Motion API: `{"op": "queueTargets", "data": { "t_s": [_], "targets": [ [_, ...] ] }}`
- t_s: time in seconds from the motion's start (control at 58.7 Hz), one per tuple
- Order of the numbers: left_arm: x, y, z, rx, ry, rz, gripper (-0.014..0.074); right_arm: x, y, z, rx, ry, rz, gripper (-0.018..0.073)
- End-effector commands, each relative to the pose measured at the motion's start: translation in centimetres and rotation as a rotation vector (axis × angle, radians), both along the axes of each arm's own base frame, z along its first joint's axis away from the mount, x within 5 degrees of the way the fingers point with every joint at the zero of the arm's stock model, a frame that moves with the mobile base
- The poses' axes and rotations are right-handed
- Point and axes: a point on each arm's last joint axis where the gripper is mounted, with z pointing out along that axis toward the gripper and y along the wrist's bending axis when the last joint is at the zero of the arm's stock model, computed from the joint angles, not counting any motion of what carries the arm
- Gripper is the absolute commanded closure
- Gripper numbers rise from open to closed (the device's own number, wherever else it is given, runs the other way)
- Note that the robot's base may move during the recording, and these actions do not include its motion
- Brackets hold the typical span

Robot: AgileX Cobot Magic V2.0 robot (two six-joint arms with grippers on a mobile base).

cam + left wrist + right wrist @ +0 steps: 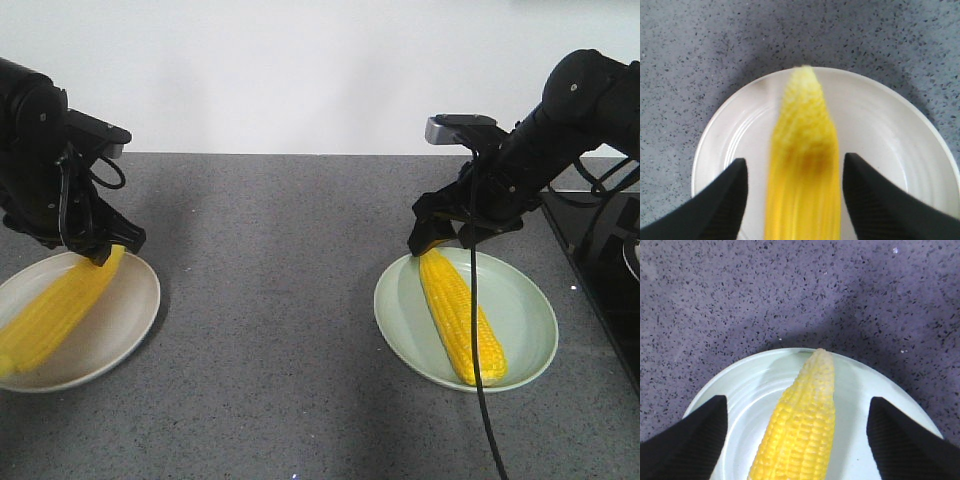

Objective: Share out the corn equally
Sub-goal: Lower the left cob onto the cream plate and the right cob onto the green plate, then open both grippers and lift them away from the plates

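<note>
Black arms bend low over a grey counter [290, 330]. Left claw [795, 192] and right claw [795, 432] each hang open astride a corn cob: one cob [50, 315] on the white plate [120, 335] at left, one [462, 315] on the green plate [530, 320] at right.

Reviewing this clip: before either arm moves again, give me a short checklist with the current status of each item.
1. One corn cob on the white plate: ok, a single left cob lies on it.
2. One cob on the green plate: ok, a single right cob lies inside the rim.
3. Left gripper released: ok, fingers stand apart on either side of the cob, with gaps showing.
4. Right gripper released: ok, jaws wide open, well clear of the cob.
5. No stray cobs on the grey counter: ok in all views.
6. Cobs settled flat: cannot tell; the left wrist view is blurred.
</note>
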Motion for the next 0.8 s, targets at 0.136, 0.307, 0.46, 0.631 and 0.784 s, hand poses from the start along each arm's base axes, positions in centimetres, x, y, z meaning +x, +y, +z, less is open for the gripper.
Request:
{"op": "queueTargets", "data": {
  "t_s": [0.136, 0.307, 0.46, 0.631, 0.784],
  "targets": [
    [-0.4, 0.3, 2.3, -0.006, -0.081, 0.008, 0.0125, -0.3, 0.0, 3.1, 0.032, -0.107, -0.015, -0.0003],
    [-0.4, 0.3, 2.4, -0.008, -0.089, 0.006, 0.0137, -0.9, 0.1, 5.2, 0.072, -0.183, -0.024, 0.0071],
    [-0.9, 0.3, 4.0, -0.036, -0.165, -0.003, 0.0189, -2.3, 0.2, 9.1, 0.129, -0.343, -0.015, 0.0270],
    [-2.6, 0.3, 8.2, -0.108, -0.368, -0.030, 0.0318, -5.0, 0.6, 13.7, 0.228, -0.505, 0.042, 0.0575],
    [-5.3, 0.4, 12.3, -0.204, -0.533, -0.051, 0.0486, -8.2, 1.0, 16.9, 0.330, -0.595, 0.088, 0.0565]
  ]
}}
